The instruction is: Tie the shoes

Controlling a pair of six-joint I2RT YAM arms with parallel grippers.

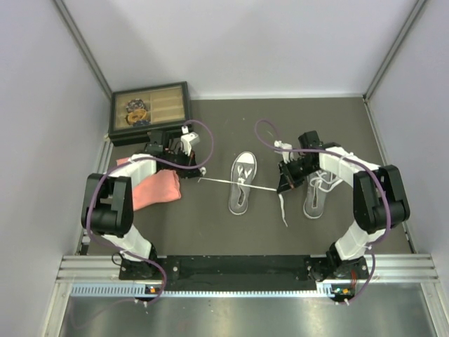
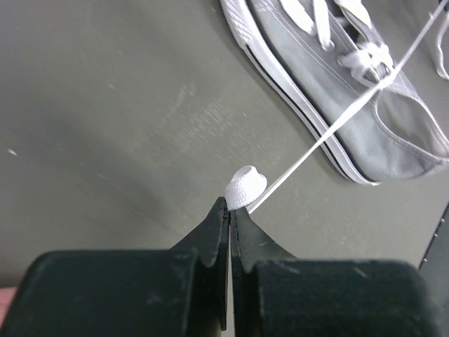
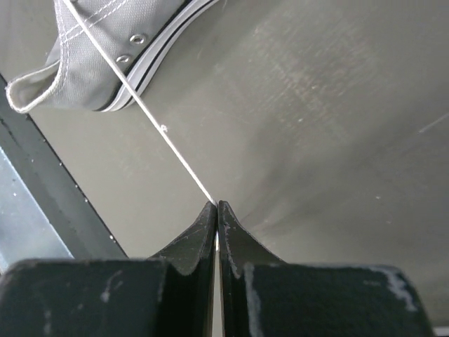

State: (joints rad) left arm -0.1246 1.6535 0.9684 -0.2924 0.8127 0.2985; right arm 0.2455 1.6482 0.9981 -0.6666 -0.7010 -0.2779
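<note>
Two grey canvas sneakers with white soles lie on the dark table: the left shoe (image 1: 242, 184) in the middle, the right shoe (image 1: 317, 198) partly under the right arm. My left gripper (image 1: 198, 170) is shut on one white lace (image 2: 317, 142) of the left shoe, its end (image 2: 245, 187) bulging above the fingertips. My right gripper (image 1: 283, 188) is shut on the other lace (image 3: 151, 119). Both laces run taut from the shoe (image 2: 365, 98), pulled to opposite sides. The shoe's heel shows in the right wrist view (image 3: 105, 49). A loose lace end (image 1: 282, 208) hangs below the right gripper.
A pink folded cloth (image 1: 153, 188) lies under the left arm. A dark box (image 1: 149, 110) with compartments stands at the back left. Grey walls enclose the table on three sides. A metal rail (image 1: 245, 270) runs along the near edge.
</note>
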